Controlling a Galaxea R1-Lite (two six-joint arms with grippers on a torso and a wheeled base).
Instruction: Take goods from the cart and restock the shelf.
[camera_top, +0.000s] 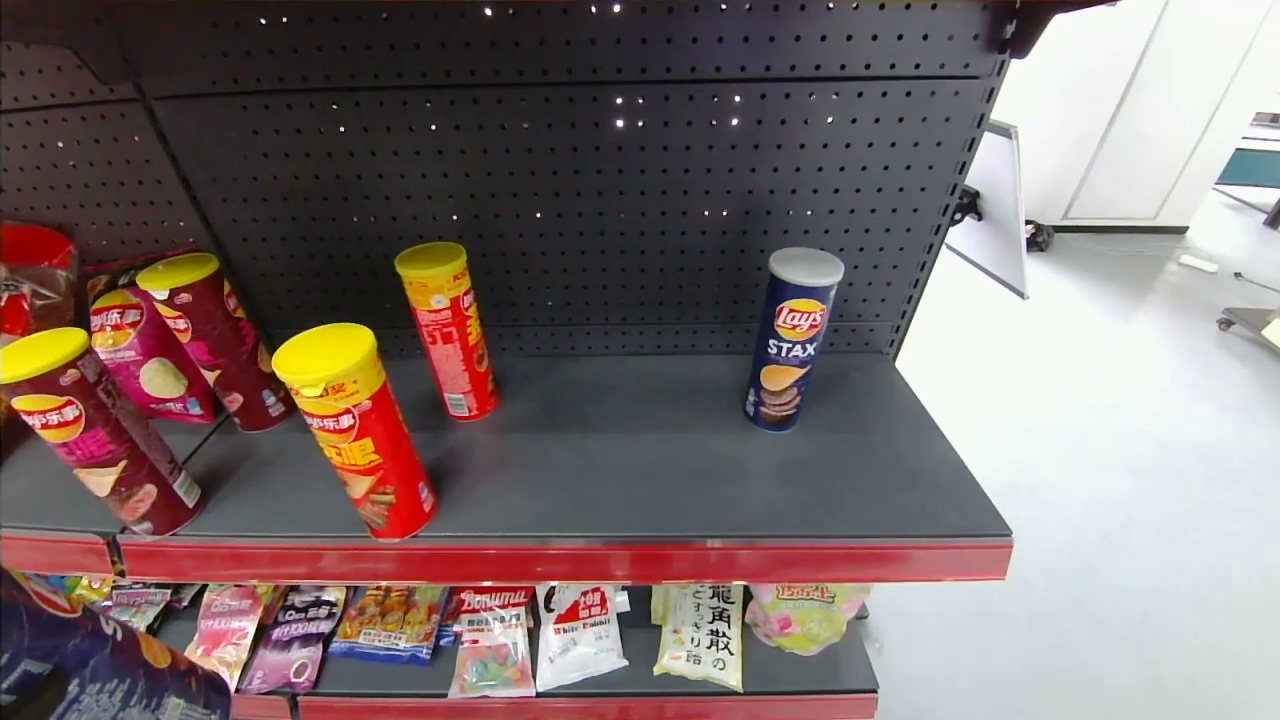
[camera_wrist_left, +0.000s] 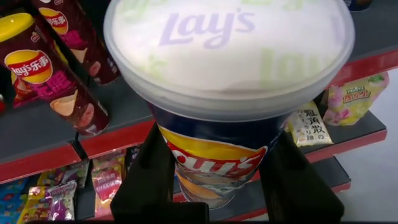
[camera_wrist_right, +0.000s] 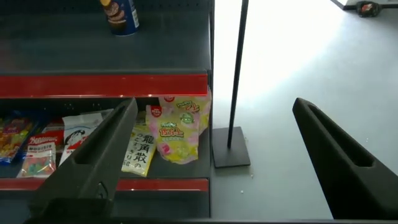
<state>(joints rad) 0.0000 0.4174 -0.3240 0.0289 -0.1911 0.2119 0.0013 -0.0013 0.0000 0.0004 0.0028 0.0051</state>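
Blue chip can (camera_wrist_left: 217, 155) sits clamped in your left gripper (camera_wrist_left: 221, 183), off the shelf (camera_top: 620, 470) front-left edge | your right gripper (camera_wrist_right: 211, 162) gapes wide, bare | second blue can (camera_top: 792, 340) stands upright near shelf's right edge.

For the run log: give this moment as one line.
phase: item held, not yet shelved | left gripper: shut on blue chip can | right gripper: open, empty | upper shelf: second blue can standing near right end

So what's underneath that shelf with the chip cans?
A lower shelf lined with snack bags. Only their fronts show; anything further back is covered by the upper shelf.
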